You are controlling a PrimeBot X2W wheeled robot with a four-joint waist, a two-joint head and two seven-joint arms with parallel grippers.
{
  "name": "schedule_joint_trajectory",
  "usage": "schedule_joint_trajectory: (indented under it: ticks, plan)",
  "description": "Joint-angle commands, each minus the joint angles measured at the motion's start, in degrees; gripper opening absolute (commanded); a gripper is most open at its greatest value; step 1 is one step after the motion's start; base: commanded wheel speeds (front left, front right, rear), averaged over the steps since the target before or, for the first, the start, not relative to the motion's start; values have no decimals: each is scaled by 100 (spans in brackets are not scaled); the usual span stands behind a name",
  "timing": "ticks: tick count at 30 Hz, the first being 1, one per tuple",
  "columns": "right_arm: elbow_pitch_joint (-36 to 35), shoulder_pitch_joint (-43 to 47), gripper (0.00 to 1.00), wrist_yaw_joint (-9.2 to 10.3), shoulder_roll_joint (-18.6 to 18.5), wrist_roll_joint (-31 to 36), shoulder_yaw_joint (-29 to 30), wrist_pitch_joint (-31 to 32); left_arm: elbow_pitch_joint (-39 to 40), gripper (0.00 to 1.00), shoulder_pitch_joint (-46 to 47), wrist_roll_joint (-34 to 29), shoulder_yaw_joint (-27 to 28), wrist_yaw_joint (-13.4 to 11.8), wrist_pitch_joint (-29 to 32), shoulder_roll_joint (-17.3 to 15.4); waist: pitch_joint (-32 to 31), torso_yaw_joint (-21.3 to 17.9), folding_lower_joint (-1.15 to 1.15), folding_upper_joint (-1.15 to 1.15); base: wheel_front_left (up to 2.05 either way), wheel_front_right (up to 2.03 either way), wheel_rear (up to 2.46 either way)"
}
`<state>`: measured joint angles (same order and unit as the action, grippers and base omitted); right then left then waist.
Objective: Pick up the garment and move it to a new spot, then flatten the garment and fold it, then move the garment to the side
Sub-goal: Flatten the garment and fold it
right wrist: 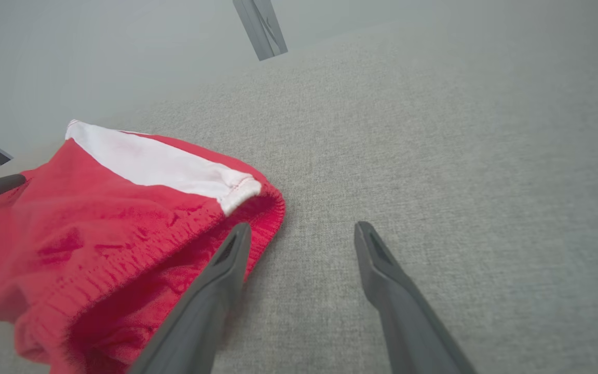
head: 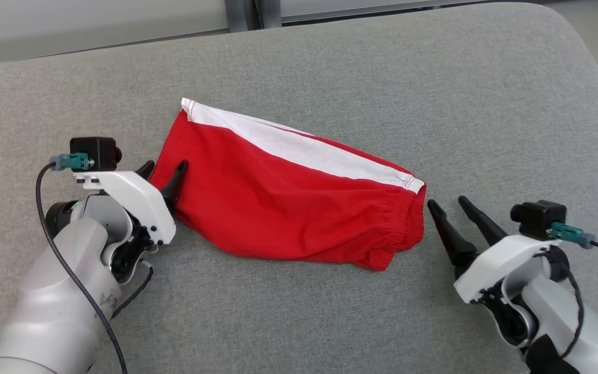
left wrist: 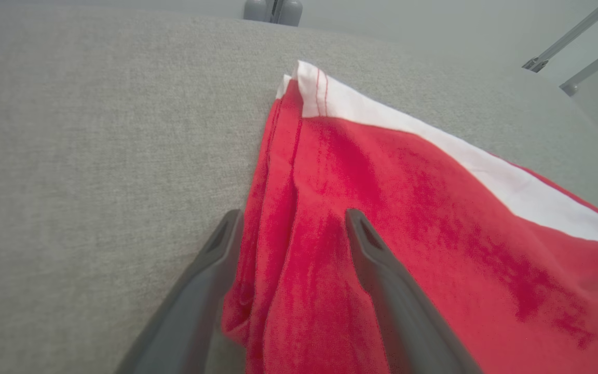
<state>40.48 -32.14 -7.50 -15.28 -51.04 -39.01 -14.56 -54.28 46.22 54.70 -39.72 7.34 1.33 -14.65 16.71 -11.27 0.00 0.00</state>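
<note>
Shorts (head: 288, 202): red, white stripe, lying on grey bench (head: 382, 78).
Left tool (head: 165, 166): open, astride hem (left wrist: 278, 156), 9 o'clock.
Right tool (head: 446, 201): open, empty, beside waistband (head: 408, 218), 3 o'clock.

Looked most like a robot lab or test room, hardly a home. Had a wide work surface (head: 330, 67) covered in plain grey fabric with a rounded corner, grey metal posts (head: 247, 11) behind it, and a bare pale backdrop (head: 70, 28).
</note>
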Motion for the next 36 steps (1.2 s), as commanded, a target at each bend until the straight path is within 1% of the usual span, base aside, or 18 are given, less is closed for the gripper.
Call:
schedule_joint_trajectory:
  ticks: [1, 5, 6, 9, 10, 11, 12, 17, 20, 25, 30, 36]
  plan:
    - [-102, 147, 100, 0, -113, 84, 121, 2, -26, 100, -101, 62, -7, 18, 21, -35, -7, -13, 0, 0, 0, 0, 0]
    - [-387, 365, 100, 0, -240, 256, 446, -9, -199, 100, -169, 84, 13, -74, 42, -60, -8, -99, 0, 0, 0, 0, 0]
    - [-387, 365, 100, 0, -240, 256, 446, -9, -199, 100, -169, 84, 13, -74, 42, -60, -8, -99, 0, 0, 0, 0, 0]
    - [-759, 591, 100, 0, -294, 477, 816, 26, -372, 100, -255, 118, -10, -109, 135, -46, -13, -175, 0, 0, 0, 0, 0]
    - [-863, 654, 100, 0, -295, 535, 906, 29, -395, 49, -288, 138, -11, -102, 154, -19, -20, -187, 0, 0, 0, 0, 0]
    - [-963, 721, 100, 0, -293, 599, 1013, 59, -404, 33, -319, 151, -21, -94, 163, 0, -29, -193, 0, 0, 0, 0, 0]
    - [-1062, 788, 100, 0, -286, 674, 1108, 95, -411, 0, -346, 167, -32, -85, 180, 16, -40, -194, 0, 0, 0, 0, 0]
    - [-1504, 1109, 100, 0, -179, 1011, 1596, 305, -361, 0, -489, 207, -74, -42, 101, 81, -141, -138, 0, 0, 0, 0, 0]
    - [-1740, 1297, 100, 0, -80, 1173, 1850, 468, -278, 0, -567, 283, 19, -53, -143, 113, -222, -63, 0, 0, 0, 0, 0]
    - [-2072, 1613, 100, 0, 57, 1398, 2247, 767, -47, 0, -845, 449, 208, -158, -608, 198, -361, 102, 0, 0, 0, 0, 0]
    - [-2287, 1911, 100, 0, 143, 1533, 2624, 1073, 424, 0, -1321, 535, 304, -310, -933, 262, -494, 317, 0, 0, 0, 0, 0]
    - [-2428, 2105, 100, 0, 223, 1629, 2892, 1569, 1302, 0, -2010, 587, 349, -672, -1224, 326, -634, 551, 0, 0, 0, 0, 0]
